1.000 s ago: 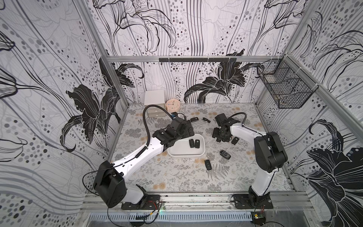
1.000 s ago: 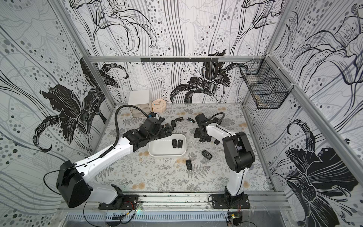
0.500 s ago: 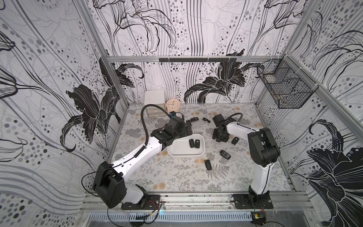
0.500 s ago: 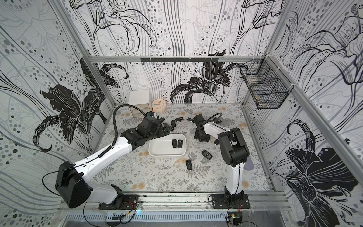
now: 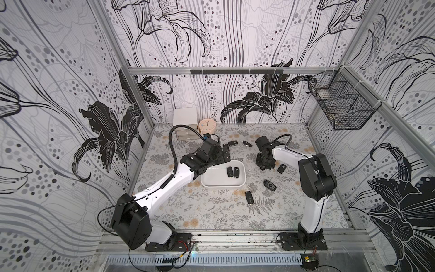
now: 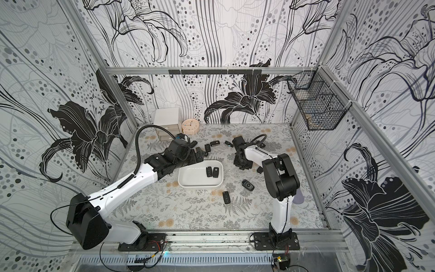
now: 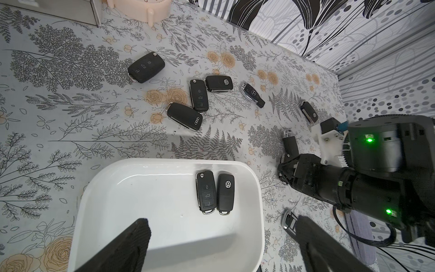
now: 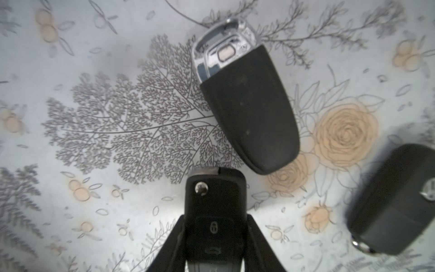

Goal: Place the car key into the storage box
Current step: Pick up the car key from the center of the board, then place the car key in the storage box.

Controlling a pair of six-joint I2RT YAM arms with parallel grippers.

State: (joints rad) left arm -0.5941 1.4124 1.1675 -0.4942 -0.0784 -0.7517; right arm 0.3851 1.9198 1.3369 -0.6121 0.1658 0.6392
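The car key (image 8: 214, 223) is a black flip fob with a round silver button at its head and a padlock icon below it. It sits between the right fingers (image 8: 173, 245), which press against both its sides. Just past the fingertips, another black fob (image 8: 249, 113) with a chrome end lies on the floral counter (image 8: 117, 212). The left fingers (image 7: 131, 245) are spread wide and empty above the white storage box (image 7: 98, 188).

The walls (image 5: 259, 47) wore lily wallpaper; the tabletop (image 5: 211, 212) a floral print. A white drawer cabinet (image 5: 185, 116) and peach clock (image 5: 207, 125) stood at the back; a wire basket (image 5: 341, 106), perhaps holding something, hung high.
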